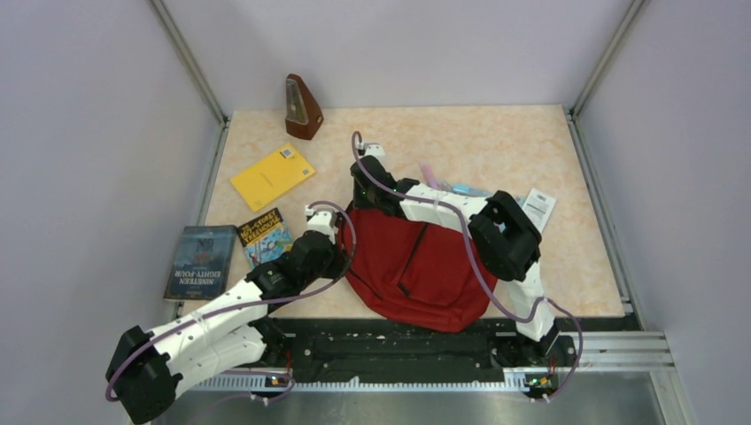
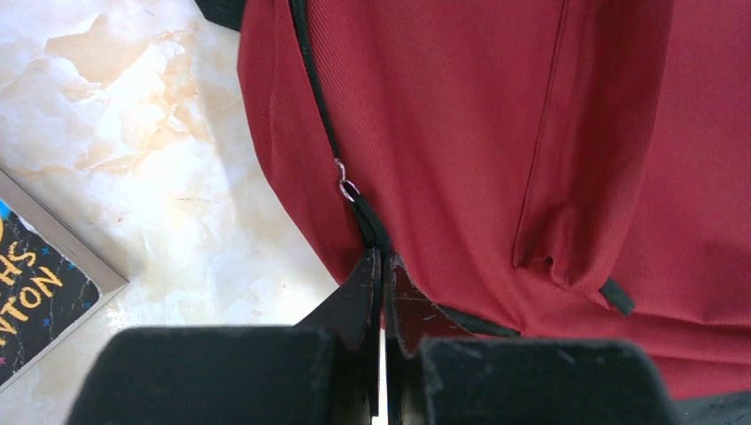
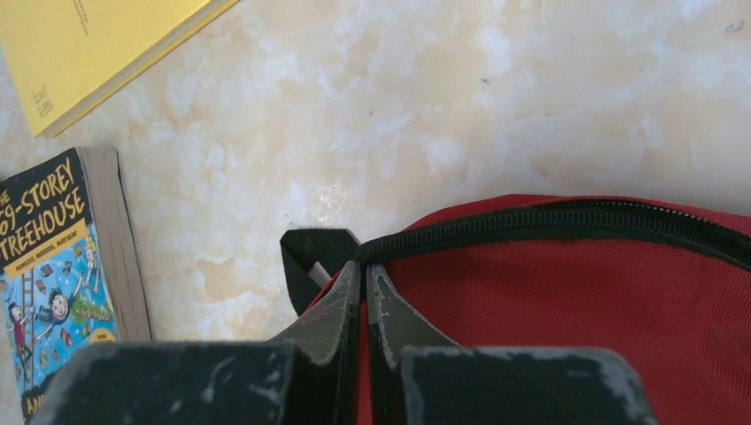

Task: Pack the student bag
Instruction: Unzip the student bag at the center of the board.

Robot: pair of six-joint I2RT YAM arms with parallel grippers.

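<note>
The student bag (image 1: pixel 416 266), dark red with black zipper trim, lies flat in the middle of the table. My left gripper (image 1: pixel 335 255) is at its left edge. In the left wrist view this gripper (image 2: pixel 383 258) is shut on the black tab of the zipper pull (image 2: pixel 347 188), with the bag's red fabric (image 2: pixel 460 133) filling the middle and right of the frame. My right gripper (image 1: pixel 365 186) is at the bag's far left corner. There it (image 3: pixel 363 268) is shut on the red fabric at the end of the closed zipper (image 3: pixel 567 217), beside a black strap loop (image 3: pixel 305 252).
Left of the bag lie a yellow book (image 1: pixel 273 175), a Treehouse book (image 1: pixel 265 235) and a dark Nineteen Eighty-Four book (image 1: pixel 201 260). A brown metronome (image 1: pixel 303 108) stands at the back. A white leaflet (image 1: pixel 538 208) and small pens (image 1: pixel 460 189) lie behind the bag.
</note>
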